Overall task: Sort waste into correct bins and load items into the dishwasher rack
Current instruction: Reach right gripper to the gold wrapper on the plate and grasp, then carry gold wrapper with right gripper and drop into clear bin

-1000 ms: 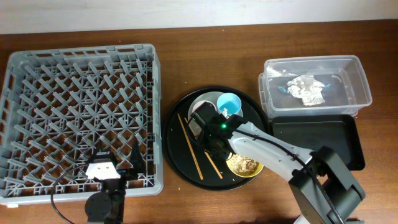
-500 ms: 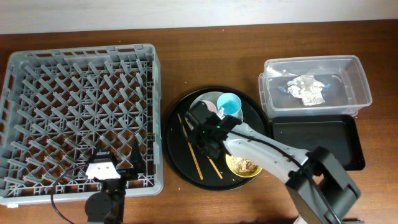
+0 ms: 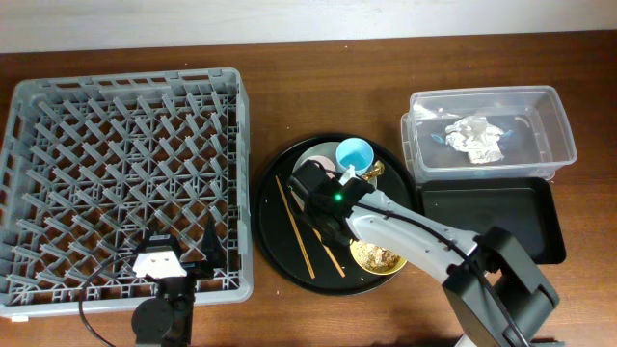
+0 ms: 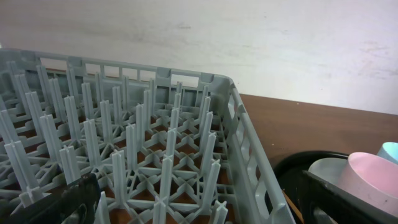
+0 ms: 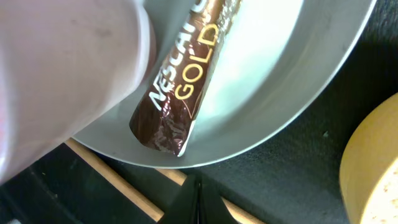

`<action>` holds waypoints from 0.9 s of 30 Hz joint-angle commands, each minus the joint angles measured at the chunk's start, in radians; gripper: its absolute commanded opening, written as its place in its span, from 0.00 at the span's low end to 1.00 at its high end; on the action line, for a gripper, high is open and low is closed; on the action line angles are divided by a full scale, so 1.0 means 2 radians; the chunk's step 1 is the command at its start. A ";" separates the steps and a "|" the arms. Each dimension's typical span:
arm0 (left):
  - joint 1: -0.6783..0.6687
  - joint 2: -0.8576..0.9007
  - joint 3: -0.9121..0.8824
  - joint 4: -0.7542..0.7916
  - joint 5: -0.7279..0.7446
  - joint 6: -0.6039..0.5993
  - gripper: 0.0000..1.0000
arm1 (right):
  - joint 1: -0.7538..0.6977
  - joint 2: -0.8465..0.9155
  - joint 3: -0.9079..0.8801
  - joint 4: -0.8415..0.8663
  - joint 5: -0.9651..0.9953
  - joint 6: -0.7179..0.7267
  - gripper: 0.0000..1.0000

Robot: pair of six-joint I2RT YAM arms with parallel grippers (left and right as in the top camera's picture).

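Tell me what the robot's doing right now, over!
Left tool open, at rack. Right tool shut, empty, near wrapper on plate. Pink cup crowding wrapper.

right arm point(image 3: 410, 229) has a pale grey link, black joints and a small green light point(image 3: 338, 199).

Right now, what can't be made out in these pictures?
Pink cup: overhead, mostly under the right arm; left wrist, cut by the edge.
Wrapper: right wrist, top end runs out of frame.
Yellow bowl: right wrist, cut off; contents mostly unseen there.
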 commanded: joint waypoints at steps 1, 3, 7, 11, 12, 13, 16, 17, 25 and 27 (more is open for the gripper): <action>0.002 -0.002 -0.001 -0.002 0.000 0.008 0.99 | 0.002 -0.054 0.010 -0.014 0.043 -0.048 0.04; 0.002 -0.002 -0.001 -0.002 0.000 0.008 0.99 | 0.002 -0.074 0.010 -0.028 0.096 -0.048 0.48; 0.002 -0.002 -0.001 -0.002 0.000 0.008 0.99 | -0.002 -0.059 0.010 -0.026 0.129 -0.022 0.51; 0.002 -0.002 -0.001 -0.002 0.000 0.008 0.99 | -0.041 -0.042 0.007 -0.026 0.126 0.054 0.43; 0.002 -0.002 -0.001 -0.002 0.000 0.008 0.99 | -0.047 -0.042 0.007 -0.024 0.124 0.064 0.42; 0.002 -0.002 -0.001 -0.002 0.000 0.008 0.99 | -0.051 -0.042 0.007 -0.021 0.125 0.075 0.42; 0.002 -0.002 -0.001 -0.002 0.000 0.008 0.99 | -0.050 -0.042 0.006 0.000 0.125 0.075 0.42; 0.002 -0.002 -0.001 -0.002 0.000 0.008 0.99 | -0.050 -0.042 0.005 0.003 0.125 0.075 0.42; 0.002 -0.002 -0.001 -0.002 0.000 0.008 0.99 | -0.050 -0.024 -0.029 0.058 0.126 0.076 0.39; 0.002 -0.002 -0.001 -0.002 0.000 0.008 0.99 | -0.050 -0.007 -0.029 0.066 0.127 0.076 0.38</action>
